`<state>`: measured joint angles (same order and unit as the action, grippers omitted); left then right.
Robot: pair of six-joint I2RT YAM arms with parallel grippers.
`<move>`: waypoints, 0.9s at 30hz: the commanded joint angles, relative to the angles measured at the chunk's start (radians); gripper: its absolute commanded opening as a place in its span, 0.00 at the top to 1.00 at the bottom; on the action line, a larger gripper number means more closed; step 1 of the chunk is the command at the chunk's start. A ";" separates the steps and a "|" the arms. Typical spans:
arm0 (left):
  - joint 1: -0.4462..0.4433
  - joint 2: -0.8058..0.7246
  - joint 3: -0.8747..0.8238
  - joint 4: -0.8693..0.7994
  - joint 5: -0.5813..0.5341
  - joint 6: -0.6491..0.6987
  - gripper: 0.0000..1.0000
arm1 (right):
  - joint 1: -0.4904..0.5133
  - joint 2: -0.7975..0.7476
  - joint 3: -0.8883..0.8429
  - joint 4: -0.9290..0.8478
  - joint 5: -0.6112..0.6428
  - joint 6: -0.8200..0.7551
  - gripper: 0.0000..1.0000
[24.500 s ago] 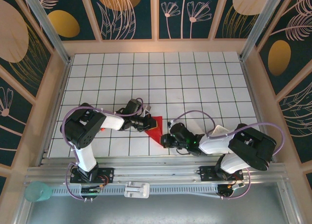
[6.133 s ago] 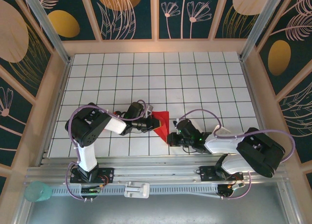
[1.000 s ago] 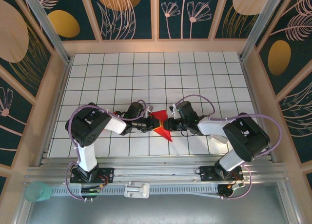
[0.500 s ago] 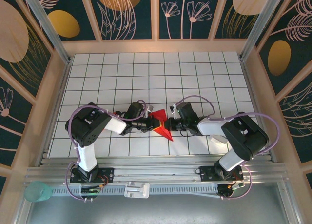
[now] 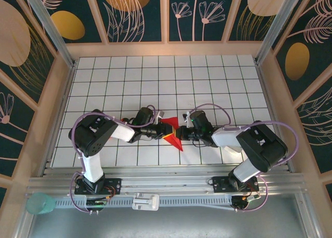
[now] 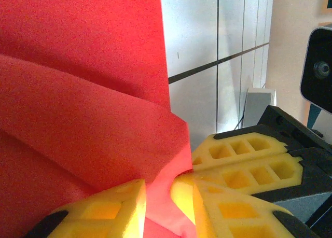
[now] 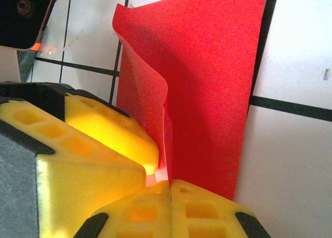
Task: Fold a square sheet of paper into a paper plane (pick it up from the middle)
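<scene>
The square sheet of paper (image 5: 174,140) is a creased red shape lying mid-table between both grippers. In the left wrist view the paper (image 6: 78,67) rises in folded layers, and a flap runs down through the narrow gap of my left gripper (image 6: 160,196), whose jaws stand slightly apart. My right gripper (image 7: 170,185) is shut, its two pads meeting on the paper's (image 7: 207,93) standing edge. From above, the left gripper (image 5: 161,130) and right gripper (image 5: 179,133) face each other almost tip to tip. The right gripper's fingers (image 6: 244,155) nearly touch mine in the left wrist view.
The white gridded table (image 5: 207,82) stretches far behind the grippers, ringed by wooden walls. A teal cup (image 5: 40,203) sits off the table at the near left. The aluminium rail (image 5: 166,189) carries both arm bases.
The right gripper has moved toward the far side of the table, still close to the left gripper. The paper is more bunched between them. The left arm has barely moved.
</scene>
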<state>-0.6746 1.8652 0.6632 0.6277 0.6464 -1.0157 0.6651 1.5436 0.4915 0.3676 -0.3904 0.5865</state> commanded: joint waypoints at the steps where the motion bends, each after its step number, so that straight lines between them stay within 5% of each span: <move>1: -0.001 0.011 -0.009 -0.062 -0.042 0.009 0.67 | -0.008 -0.028 -0.017 0.034 0.012 0.015 1.00; 27: -0.002 -0.022 0.000 0.021 -0.048 -0.044 0.64 | -0.018 -0.018 -0.074 0.098 0.024 0.060 1.00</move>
<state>-0.6754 1.8595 0.6628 0.6395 0.6369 -1.0527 0.6559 1.5269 0.4397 0.4305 -0.3832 0.6285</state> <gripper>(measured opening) 0.356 0.045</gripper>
